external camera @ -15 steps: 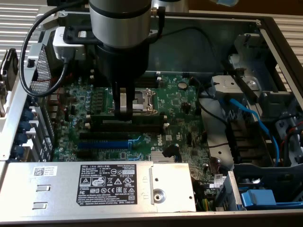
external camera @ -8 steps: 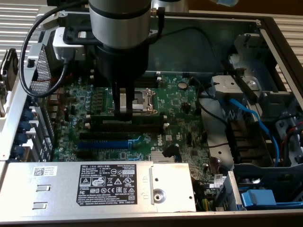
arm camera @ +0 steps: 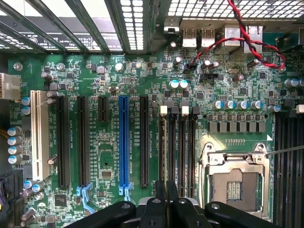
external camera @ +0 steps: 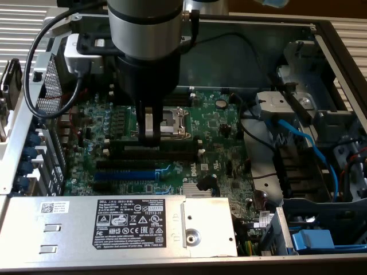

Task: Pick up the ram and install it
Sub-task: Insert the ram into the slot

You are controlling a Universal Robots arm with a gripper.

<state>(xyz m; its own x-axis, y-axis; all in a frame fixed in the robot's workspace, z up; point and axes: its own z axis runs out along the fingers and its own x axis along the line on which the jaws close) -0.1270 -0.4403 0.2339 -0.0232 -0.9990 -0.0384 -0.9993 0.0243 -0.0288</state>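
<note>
Ram (external camera: 175, 146): is being gripped at mid-length by the gripper (external camera: 150, 136), fingers clenched on it; is being held edge-down along the black memory slots (external camera: 163, 158), just beside the CPU socket (external camera: 174, 120), on the green motherboard (external camera: 218, 123).

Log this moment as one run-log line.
pincer: low over memory slots, beside CPU socket | held item: cannot tell | blue slot: empty

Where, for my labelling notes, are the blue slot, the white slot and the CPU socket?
blue slot (arm camera: 124, 141), wrist view, middle of its length.
white slot (arm camera: 40, 135), wrist view, middle of its length.
CPU socket (arm camera: 234, 183), wrist view, its central contact field.
</note>
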